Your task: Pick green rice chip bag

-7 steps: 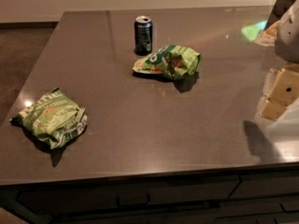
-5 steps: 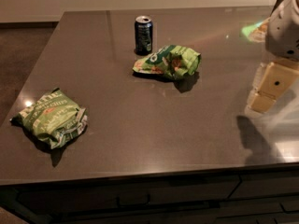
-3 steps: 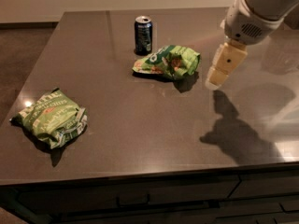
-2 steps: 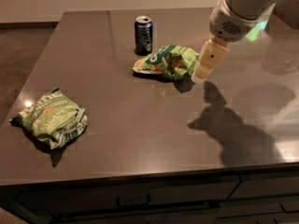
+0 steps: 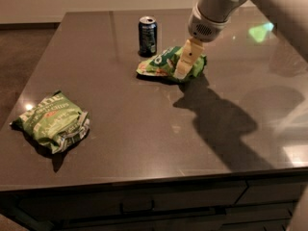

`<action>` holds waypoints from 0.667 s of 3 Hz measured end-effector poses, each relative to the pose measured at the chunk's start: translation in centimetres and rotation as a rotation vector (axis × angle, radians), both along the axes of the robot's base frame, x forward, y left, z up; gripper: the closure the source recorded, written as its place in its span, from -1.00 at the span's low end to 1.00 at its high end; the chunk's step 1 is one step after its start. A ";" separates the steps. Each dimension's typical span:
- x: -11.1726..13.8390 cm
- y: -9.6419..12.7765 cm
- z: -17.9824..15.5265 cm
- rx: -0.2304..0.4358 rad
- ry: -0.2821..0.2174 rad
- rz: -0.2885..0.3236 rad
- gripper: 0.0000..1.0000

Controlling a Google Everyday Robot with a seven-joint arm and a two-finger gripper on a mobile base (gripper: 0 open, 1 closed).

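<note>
Only one camera view here, so this is all from that.

My gripper (image 5: 184,64) is down at the far middle of the dark countertop (image 5: 144,143), hanging from my arm (image 5: 214,8), which comes in from the top right. The cream-coloured end of it sits right in front of the green rice chip bag (image 5: 161,64), over the bag's right half. Honestly I can't tell whether it's touching the bag or just hovering above it, and whether the gripper is spread apart or closed up, no idea from this angle.

The green rice chip bag itself is lying flat on the countertop: bright glossy green, with some white lettering on a darker patch and a bit of orange-red along the near edge. Just behind its left end stands a dark soda can (image 5: 147,36), upright, close to the bag but I can't say if they touch.

Well apart from all that, near the front left corner, there's a paler olive-green bag (image 5: 53,121) with white lettering, lying on its own.

My arm throws a big dark shadow (image 5: 216,124) across the counter, running from the bag toward the front right. There's a greenish glare spot (image 5: 260,31) on the surface at the far right. Below the front edge you can see dark drawer fronts (image 5: 134,206).
</note>
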State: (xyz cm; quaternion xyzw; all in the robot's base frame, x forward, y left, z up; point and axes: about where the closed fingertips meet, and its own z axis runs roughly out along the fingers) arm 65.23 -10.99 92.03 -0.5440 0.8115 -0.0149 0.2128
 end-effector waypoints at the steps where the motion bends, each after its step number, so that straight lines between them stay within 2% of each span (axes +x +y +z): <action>1: 1.6 0.9 -1.3 -0.018 0.022 -0.007 -1.00; 2: 2.7 1.3 -2.2 -0.037 0.056 -0.018 -0.72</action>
